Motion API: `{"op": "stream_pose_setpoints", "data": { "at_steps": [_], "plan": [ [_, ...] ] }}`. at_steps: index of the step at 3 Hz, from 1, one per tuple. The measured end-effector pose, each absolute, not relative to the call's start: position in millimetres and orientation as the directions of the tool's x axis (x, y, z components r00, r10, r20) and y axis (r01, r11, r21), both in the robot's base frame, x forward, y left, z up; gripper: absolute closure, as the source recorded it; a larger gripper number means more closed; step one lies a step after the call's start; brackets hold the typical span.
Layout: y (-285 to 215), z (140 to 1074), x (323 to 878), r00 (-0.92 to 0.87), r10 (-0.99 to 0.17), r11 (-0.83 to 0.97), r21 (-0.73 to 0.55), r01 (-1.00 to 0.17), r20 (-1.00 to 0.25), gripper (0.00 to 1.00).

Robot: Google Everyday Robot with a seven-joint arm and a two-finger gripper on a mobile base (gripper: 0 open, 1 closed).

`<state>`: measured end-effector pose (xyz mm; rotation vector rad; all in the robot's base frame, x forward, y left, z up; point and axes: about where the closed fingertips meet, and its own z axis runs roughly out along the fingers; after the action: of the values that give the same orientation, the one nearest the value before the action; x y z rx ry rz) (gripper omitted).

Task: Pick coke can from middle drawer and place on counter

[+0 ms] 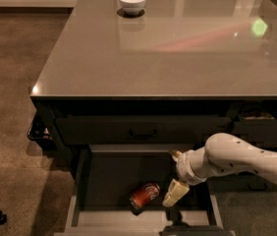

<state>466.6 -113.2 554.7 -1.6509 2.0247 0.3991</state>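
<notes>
Jaw state: wide open; both pale fingers of the gripper (175,192) are made out, pointed downward inside the middle drawer (82,179). Nothing is seen to be held. The gripper is located low over the drawer floor, below and outward of the near edge of the counter (163,58), somewhat toward that edge's right-hand end. The coke can (145,195) is recorded lying on its side on the drawer floor, just beside the gripper on the side toward the counter's left edge; contact between the two cannot be confirmed. The can's long axis is set diagonally, one end toward the drawer front and the left, the other end pointing back toward the gripper and the counter's near edge. The white arm (236,156) is seen entering from the right. It is judged that the grasp has not yet been made: a short sideways shift toward the left edge is called for, with the jaws turned across the can's diagonal axis. Above, a closed drawer front (143,131) is noted; a white bowl (132,1) stands near the counter's far edge, toward its far left corner.
</notes>
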Motion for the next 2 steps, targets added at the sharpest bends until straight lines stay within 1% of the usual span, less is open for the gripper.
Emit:
{"op": "stream_pose_setpoints", "data": {
  "at_steps": [1,2],
  "plan": [
    [-84.4,508.4,468.4,-0.115,-0.808,0.179,-0.054,-0.982,-0.577,0.0],
    [-42.6,422.7,472.7,-0.088,-0.767,0.151,-0.046,-0.987,-0.635,0.0]
  ]
}}
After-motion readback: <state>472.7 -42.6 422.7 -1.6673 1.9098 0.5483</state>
